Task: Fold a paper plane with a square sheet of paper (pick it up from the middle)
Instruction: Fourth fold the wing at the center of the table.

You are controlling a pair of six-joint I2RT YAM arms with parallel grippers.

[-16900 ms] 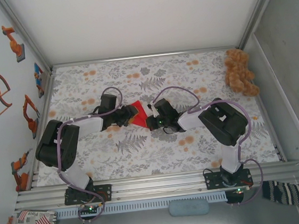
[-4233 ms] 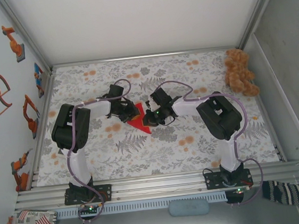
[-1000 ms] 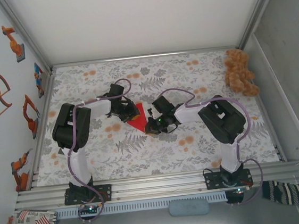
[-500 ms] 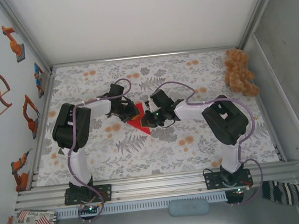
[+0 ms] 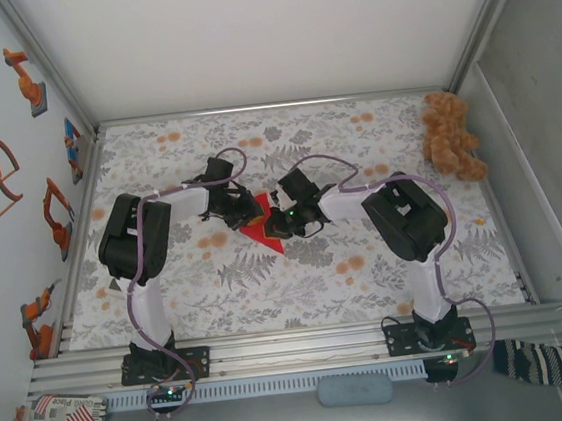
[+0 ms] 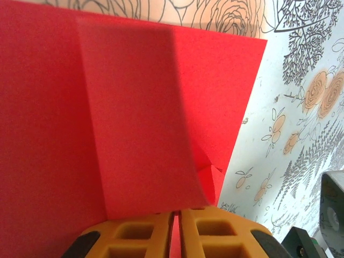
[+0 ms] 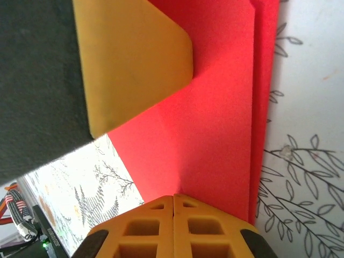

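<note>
Left of centre in the overhead view, our left claw sits at the upper left edge of the red sheet of paper. The sheet lies partly folded on the flowered desk, in the middle of the frame between the two claws. From the left wrist we see the orange fingers drawn nearly together at the bottom of the frame on a raised flap of the sheet. A sliver of red shows in the slit between them, so we judge this claw still slightly open at that flap. Just right of the sheet, the right claw has its jaws together. In its wrist view the tip rests at the foot of a crease at the bottom centre, and a doubled edge of paper runs down the right side. We cannot tell whether any layer is caught in it. We take the step in hand to be setting a fold. To do it well, we want the left claw to anchor the flap without tugging. We want the closed right tip to press along the crease with light downward force, so the thin sheet neither slides over the desk nor tears, and the layered edges stay lined up. The teddy bear at the upper right sits well apart from the work.
</note>
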